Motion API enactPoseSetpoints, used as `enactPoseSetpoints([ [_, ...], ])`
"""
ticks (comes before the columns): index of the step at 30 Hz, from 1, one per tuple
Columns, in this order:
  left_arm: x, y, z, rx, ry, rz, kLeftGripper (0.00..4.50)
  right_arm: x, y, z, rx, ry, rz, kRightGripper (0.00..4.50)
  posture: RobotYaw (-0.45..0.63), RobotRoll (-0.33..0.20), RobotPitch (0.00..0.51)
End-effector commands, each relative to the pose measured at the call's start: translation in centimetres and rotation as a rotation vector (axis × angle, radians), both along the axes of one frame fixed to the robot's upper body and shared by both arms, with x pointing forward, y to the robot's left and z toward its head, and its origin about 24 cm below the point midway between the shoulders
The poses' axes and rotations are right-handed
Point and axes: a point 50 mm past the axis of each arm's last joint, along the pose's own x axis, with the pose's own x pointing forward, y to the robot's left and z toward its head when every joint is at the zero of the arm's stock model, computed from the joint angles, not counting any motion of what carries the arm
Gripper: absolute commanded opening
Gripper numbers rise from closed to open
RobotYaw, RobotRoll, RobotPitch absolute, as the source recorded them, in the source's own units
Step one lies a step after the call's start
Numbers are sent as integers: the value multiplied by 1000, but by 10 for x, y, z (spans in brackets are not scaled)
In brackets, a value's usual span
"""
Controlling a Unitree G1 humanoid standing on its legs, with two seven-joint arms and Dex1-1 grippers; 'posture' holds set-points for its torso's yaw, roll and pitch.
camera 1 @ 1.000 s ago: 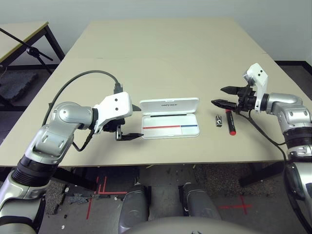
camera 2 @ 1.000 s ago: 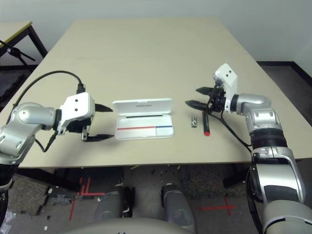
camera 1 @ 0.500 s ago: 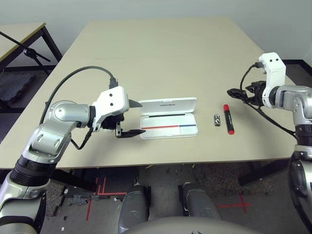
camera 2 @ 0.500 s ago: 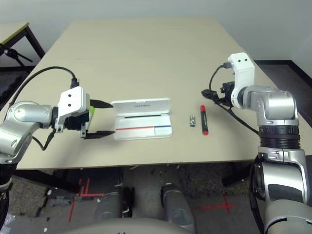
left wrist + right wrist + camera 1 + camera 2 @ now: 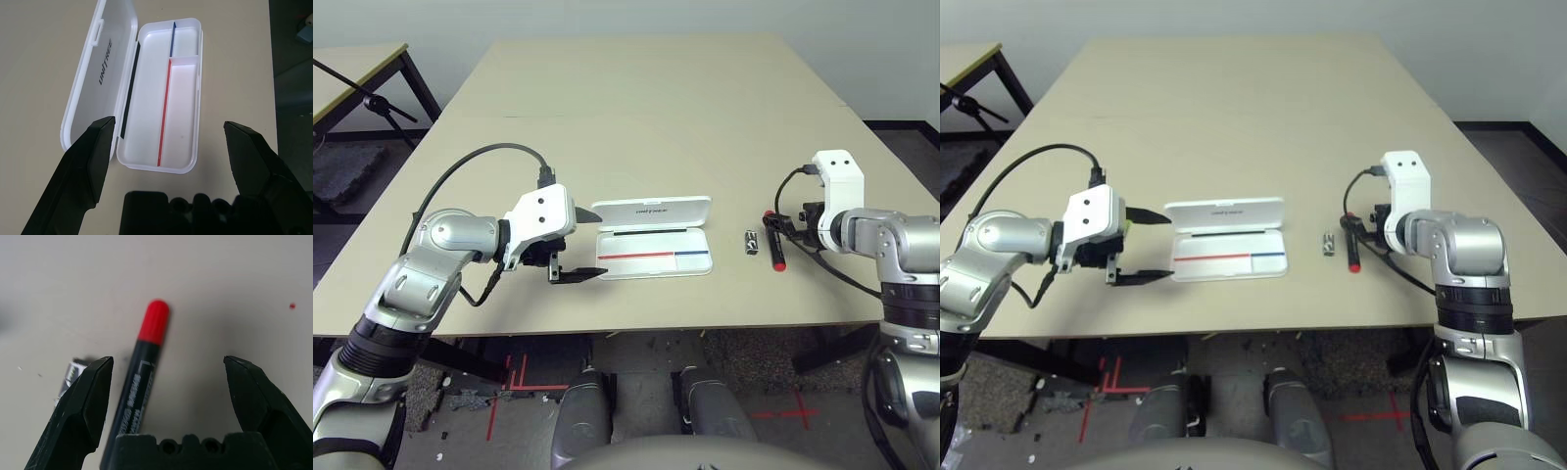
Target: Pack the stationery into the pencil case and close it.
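Spread wide at the left gripper (image 5: pixel 602 244), with clear space between the two fingers and no grip on anything. Reaching towards the left end of the pencil case (image 5: pixel 654 262), close to it; impossible to tell from here whether touching. Spread wide too at the right gripper (image 5: pixel 169 357), straddling the black barrel of the marker (image 5: pixel 142 377) from above, with a gap on both sides and nothing pinched. Nearer to the left-hand finger than to the other in the right wrist view.

Lying on the table (image 5: pixel 636 127), right of the pencil case, red at both ends: the marker. Between marker and case, nearer to the marker: the small metal piece (image 5: pixel 752 243), partly covered by a finger in the right wrist view. Standing open in the middle: the case, with lid (image 5: pixel 651 212) raised on the far side, tray on the near side, and bare compartments along a red stripe (image 5: pixel 165 112) and a blue one (image 5: pixel 172 40).
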Motion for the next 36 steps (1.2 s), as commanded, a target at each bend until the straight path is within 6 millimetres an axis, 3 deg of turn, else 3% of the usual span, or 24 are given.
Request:
enactPoseSetpoints([
  [1,1,-3,-5,14,11,-9,4489,-4,0,-7,-11,27,6,4500,-66,0,73],
  [14,-2,-6,-8,26,20,-19,4489,-7,2,-30,-12,78,3,4500,-62,0,81],
  [18,-1,-7,-6,29,19,-20,4500,-6,-2,-31,-21,83,-12,3574,-62,0,80],
  [26,0,-7,-5,31,16,-21,4500,-4,-23,-23,-71,70,-37,602,-63,0,71],
  [32,0,-9,-6,29,13,-23,4500,0,-35,-6,-104,29,-17,520,-63,0,68],
  [36,1,-7,-6,34,13,-19,4500,3,-34,12,-129,-40,93,520,-62,0,69],
])
